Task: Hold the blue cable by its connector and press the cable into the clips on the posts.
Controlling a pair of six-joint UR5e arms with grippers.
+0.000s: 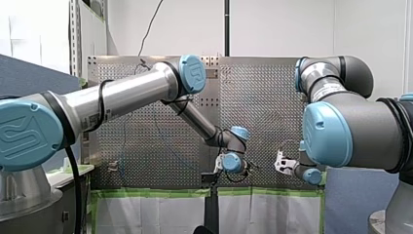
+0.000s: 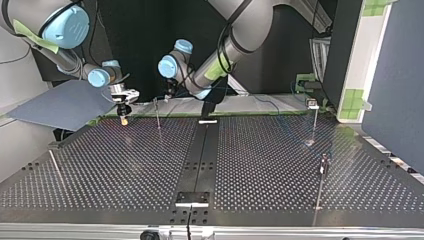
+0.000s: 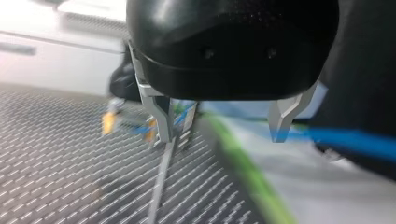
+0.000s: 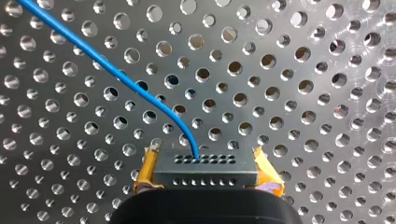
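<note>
Where the blue cable [image 4: 100, 60] leaves its connector [image 4: 205, 176], my right gripper [image 4: 208, 164] clamps that connector between yellow pads [image 4: 147, 169]; the cable runs off toward 10 o'clock over the perforated surface [image 4: 303, 93]. My left gripper [image 3: 223, 133] hangs spread apart, just beside a post [image 3: 161, 182].

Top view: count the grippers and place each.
2. My right gripper is at the view's left, over the table; my left gripper is beside it, near a thin post.

Front faces top across table [image 2: 100, 165]; wrist views close.
</note>
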